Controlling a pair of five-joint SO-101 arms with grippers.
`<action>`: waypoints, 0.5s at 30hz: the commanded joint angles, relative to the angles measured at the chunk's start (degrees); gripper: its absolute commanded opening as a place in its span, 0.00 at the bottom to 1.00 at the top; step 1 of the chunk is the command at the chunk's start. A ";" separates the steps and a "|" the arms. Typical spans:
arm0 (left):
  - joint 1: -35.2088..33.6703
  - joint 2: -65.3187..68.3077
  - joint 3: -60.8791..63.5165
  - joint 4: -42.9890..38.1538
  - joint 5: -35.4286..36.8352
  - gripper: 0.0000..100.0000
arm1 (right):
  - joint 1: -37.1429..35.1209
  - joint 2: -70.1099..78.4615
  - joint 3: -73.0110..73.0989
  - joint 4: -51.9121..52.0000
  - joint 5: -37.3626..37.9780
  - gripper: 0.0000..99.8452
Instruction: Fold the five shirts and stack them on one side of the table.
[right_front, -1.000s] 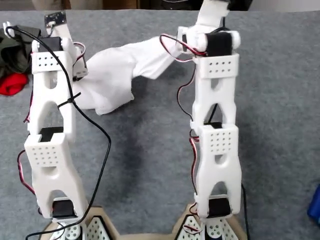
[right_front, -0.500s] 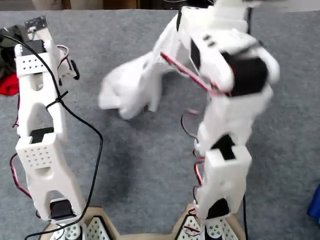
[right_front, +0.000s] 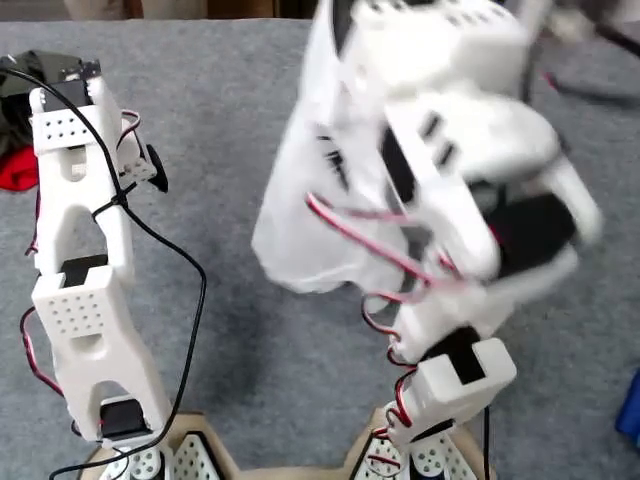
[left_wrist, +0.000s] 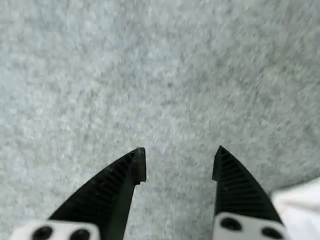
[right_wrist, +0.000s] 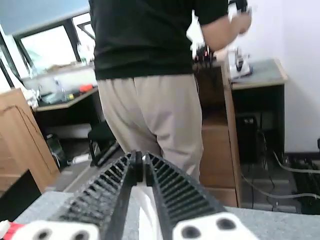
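Left claw (left_wrist: 179, 162) is seen partly open with nothing held, jaws pointed down at the bare grey table (right_front: 230, 330). A heap of clothes (right_front: 20, 100), dark with a red piece, is noted at the table's far left corner, just beyond the left arm (right_front: 80, 250). It is judged unfolded.

Further right, the white shirt (right_front: 300, 200) is found hanging in the air between the two arms. It is bunched, with its long axis roughly vertical, top end up by the right arm (right_front: 470, 230) and loose bottom end down toward mid-table. Whether the bottom edge touches the table cannot be told; it is judged lifted clear.

Right claw (right_wrist: 140, 160) is closed tight, with a strip of white cloth pinched between the jaws, so the shirt is taken as gripped by its top end. The right arm is held high.

A blue thing (right_front: 632, 410) is cut off at the right edge and not identified.

Key relation: the shirt lies to the right of the left claw, apart from it, with table between. The free bottom end is nearer the left arm, and the right claw is occupied. The next move is judged to need the left claw brought rightward onto a lower corner, so the shirt can be spread flat. Risk: in the bunched cloth several layers may be grabbed at once.
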 joint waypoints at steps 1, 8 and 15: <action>2.11 -1.54 0.97 0.97 0.09 0.23 | -1.19 0.84 8.40 -11.96 0.70 0.00; 5.45 -1.54 6.33 0.97 0.09 0.22 | -0.57 1.36 18.24 -20.57 0.79 0.00; 12.66 -8.31 13.63 0.97 0.09 0.22 | 4.88 4.44 32.22 -23.82 2.99 0.00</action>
